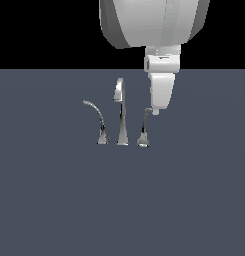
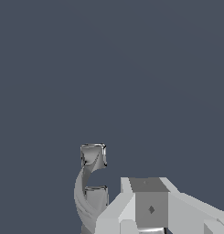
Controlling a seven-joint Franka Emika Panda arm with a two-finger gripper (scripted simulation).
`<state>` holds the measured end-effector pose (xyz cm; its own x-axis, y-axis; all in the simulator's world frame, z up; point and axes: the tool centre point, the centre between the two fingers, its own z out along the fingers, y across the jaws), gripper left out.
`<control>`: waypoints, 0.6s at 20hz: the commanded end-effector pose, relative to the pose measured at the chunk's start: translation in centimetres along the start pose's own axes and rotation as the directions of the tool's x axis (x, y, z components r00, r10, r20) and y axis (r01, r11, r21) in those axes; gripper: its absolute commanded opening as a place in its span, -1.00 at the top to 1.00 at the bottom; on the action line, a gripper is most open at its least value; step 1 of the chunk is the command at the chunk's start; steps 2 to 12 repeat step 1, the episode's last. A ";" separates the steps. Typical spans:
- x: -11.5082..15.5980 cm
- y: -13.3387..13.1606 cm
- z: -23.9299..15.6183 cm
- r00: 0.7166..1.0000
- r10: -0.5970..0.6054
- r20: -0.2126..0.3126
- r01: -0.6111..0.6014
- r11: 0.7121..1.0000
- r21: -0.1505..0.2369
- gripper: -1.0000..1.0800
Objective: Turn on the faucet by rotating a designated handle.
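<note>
The faucet [image 1: 121,114] is a small chrome set on the grey floor, with a tall hooked spout in the middle. The handle [image 1: 144,129] is the short curved lever on the exterior view's right of the spout. My gripper [image 1: 155,111] hangs from above, its white tip right beside the handle's upper end; I cannot tell if they touch. In the wrist view the handle [image 2: 89,185] curves up next to my gripper [image 2: 149,201], whose fingers show as one block with no gap and nothing held.
A twin lever [image 1: 97,120] sweeps toward the exterior view's left of the spout. The arm's large white body [image 1: 154,22] hangs above the faucet. Flat grey floor [image 1: 119,200] surrounds the set.
</note>
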<state>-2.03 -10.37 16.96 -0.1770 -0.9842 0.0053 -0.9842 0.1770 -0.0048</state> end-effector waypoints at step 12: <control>-2.7 0.7 -0.1 0.999 -0.034 0.005 0.035 0.999 -0.005 1.00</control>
